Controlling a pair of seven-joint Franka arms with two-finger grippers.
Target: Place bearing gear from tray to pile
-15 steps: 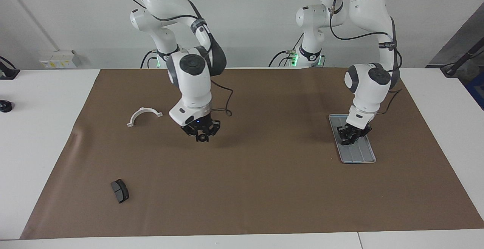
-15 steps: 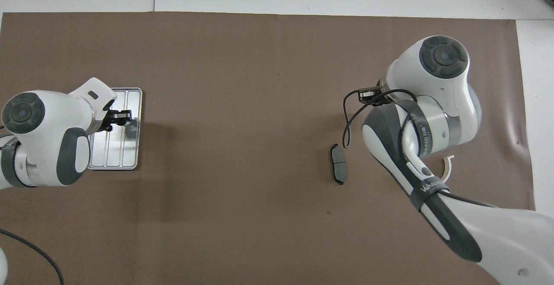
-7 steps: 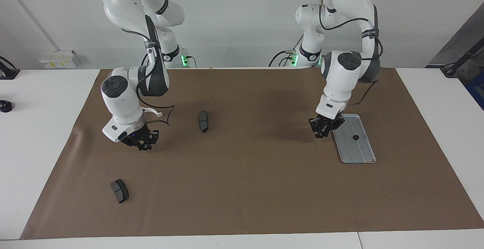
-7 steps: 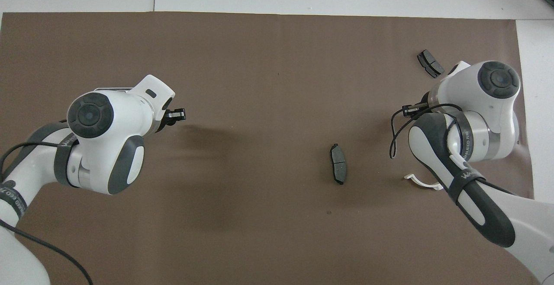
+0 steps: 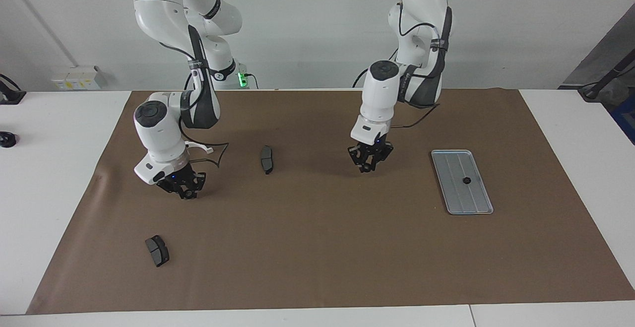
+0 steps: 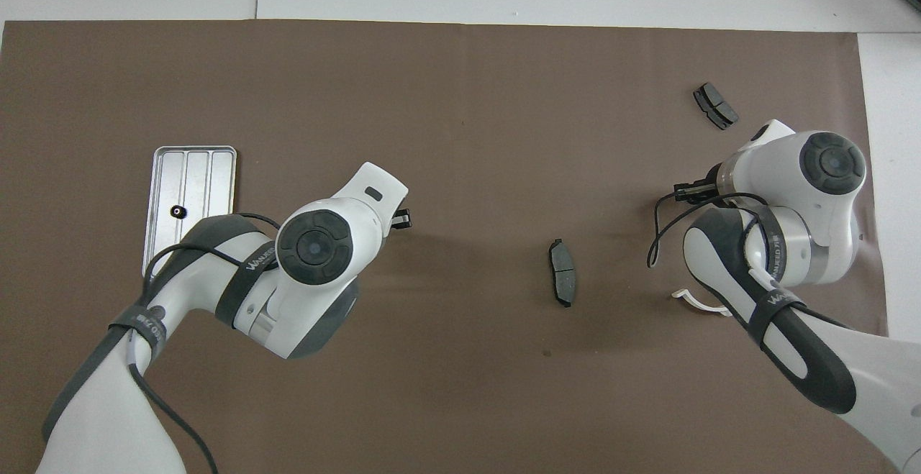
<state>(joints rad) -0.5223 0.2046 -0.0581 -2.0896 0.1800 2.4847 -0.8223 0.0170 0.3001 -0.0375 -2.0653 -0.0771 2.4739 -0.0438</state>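
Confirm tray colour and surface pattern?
Silver-grey tray with lengthwise ridges; clearest in the facing view.

One high camera faces the robots across the white table (image 5: 59,168); another looks steeply down; both share the brown paper mat (image 5: 322,247).

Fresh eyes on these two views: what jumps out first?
The two white arms dominate: the left gripper hangs over bare brown paper mat mid-table, the right gripper is low at its own arm's end, beside the white plastic half-ring. Next comes the flat silver-grey ridged metal tray toward the left arm's end, with one small black round gear lying on it. Two dark brake pads are scattered: one mid-table, another farther from the robots.
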